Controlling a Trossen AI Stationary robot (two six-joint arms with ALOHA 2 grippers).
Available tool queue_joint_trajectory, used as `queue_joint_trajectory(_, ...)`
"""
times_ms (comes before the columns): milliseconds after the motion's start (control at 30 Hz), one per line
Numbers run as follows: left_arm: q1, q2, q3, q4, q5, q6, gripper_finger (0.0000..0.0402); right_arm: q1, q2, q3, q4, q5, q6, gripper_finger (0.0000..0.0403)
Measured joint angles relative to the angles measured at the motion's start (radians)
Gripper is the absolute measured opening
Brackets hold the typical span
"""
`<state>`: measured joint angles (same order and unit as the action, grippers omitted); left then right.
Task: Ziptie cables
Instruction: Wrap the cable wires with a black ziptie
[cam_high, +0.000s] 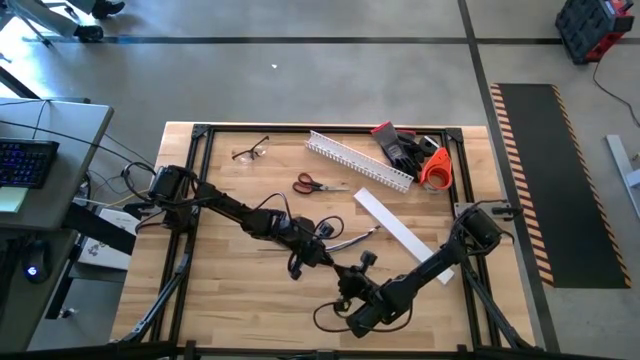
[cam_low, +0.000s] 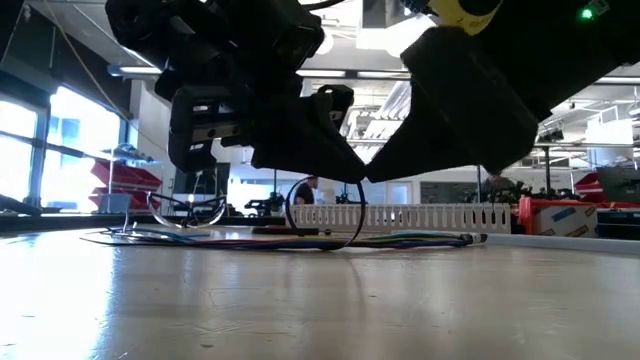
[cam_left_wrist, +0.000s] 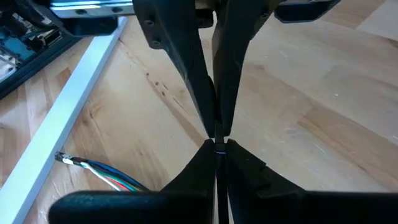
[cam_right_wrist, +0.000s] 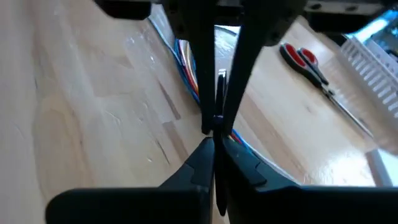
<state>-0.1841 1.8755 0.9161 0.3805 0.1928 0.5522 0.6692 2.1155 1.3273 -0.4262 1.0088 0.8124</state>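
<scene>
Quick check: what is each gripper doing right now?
Left gripper: fingers shut on the ziptie.
Right gripper: fingers shut on the ziptie, just above the cables.

From above, the ziptie (cam_high: 322, 233) is too thin to follow: at the tabletop's centre both dark arms cover it, and only a black loop shows beside the cables (cam_high: 352, 239). The left pincer (cam_high: 330, 256) and right pincer (cam_high: 345, 285) meet at about 6 o'clock from the scissors (cam_high: 312, 184), their tips lost against each other. At tabletop height the arms fill the upper picture and run off its top edge. In the left wrist view, the cables (cam_left_wrist: 102, 170) are cut off behind that pincer's own fingers (cam_left_wrist: 186, 177).
</scene>
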Motion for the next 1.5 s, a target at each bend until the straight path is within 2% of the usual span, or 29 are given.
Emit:
queue_joint_trajectory(133, 0.001, -0.001, 0.0, -0.008, -0.002, 0.0, 0.0, 0.058, 0.0, 0.0, -0.101, 0.037, 0.199, 0.0001)
queue_joint_trajectory(300, 0.0, -0.001, 0.0, -0.01, -0.002, 0.0, 0.0, 0.131, 0.0, 0.0, -0.263, 0.028, 0.484, 0.0001)
queue_joint_trajectory(367, 0.0, -0.001, 0.0, -0.012, -0.002, 0.0, 0.0, 0.16, 0.0, 0.0, -0.335, -0.013, 0.583, 0.0001)
queue_joint_trajectory(567, 0.0, -0.001, 0.0, -0.014, -0.002, 0.0, 0.0, 0.233, 0.0, 0.0, -0.523, -0.234, 0.834, 0.0001)
queue_joint_trajectory(667, 0.0, -0.001, 0.0, -0.013, -0.002, 0.001, 0.0, 0.254, 0.0, 0.0, -0.474, -0.192, 0.854, 0.0001)
queue_joint_trajectory(733, 0.001, -0.001, 0.0, -0.01, -0.002, 0.001, 0.0, 0.248, 0.0, 0.0, -0.351, -0.113, 0.799, 0.0)
queue_joint_trajectory(767, 0.0, -0.001, 0.0, -0.01, -0.002, 0.001, 0.0, 0.238, 0.0, 0.0, -0.266, -0.078, 0.721, 0.0003)
queue_joint_trajectory(833, 0.0, -0.001, 0.0, -0.011, -0.001, 0.0, 0.0, 0.211, 0.0, 0.0, -0.076, -0.033, 0.485, 0.0015)
queue_joint_trajectory(933, 0.0, -0.001, 0.0, -0.01, -0.001, -0.001, 0.0, 0.159, 0.0, 0.0, 0.166, -0.021, 0.09, 0.005)
queue_joint_trajectory(1000, 0.0, -0.001, 0.0, -0.01, -0.001, -0.001, 0.0, 0.124, 0.0, 0.0, 0.25, -0.017, -0.109, 0.008)
queue_joint_trajectory(1067, 0.0, -0.001, 0.0, -0.01, -0.001, -0.006, 0.0, 0.092, -0.001, 0.0, 0.255, 0.001, -0.227, 0.0109)
queue_joint_trajectory(1167, 0.0, -0.001, 0.0, -0.01, -0.001, -0.01, 0.0, 0.055, -0.001, 0.0, 0.174, 0.039, -0.245, 0.014)
queue_joint_trajectory(1267, 0.0, -0.001, 0.0, -0.01, -0.001, -0.016, 0.0, 0.032, -0.001, 0.0, 0.059, 0.031, -0.151, 0.0148)
queue_joint_trajectory(1367, 0.0, -0.001, 0.0, -0.01, -0.001, -0.017, 0.0, 0.013, -0.001, 0.0, 0.018, 0.006, -0.091, 0.0139)
queue_joint_trajectory(1500, 0.0, 0.0, 0.0, -0.01, -0.001, -0.018, 0.0, -0.003, -0.001, 0.0, 0.027, -0.016, -0.111, 0.0112)
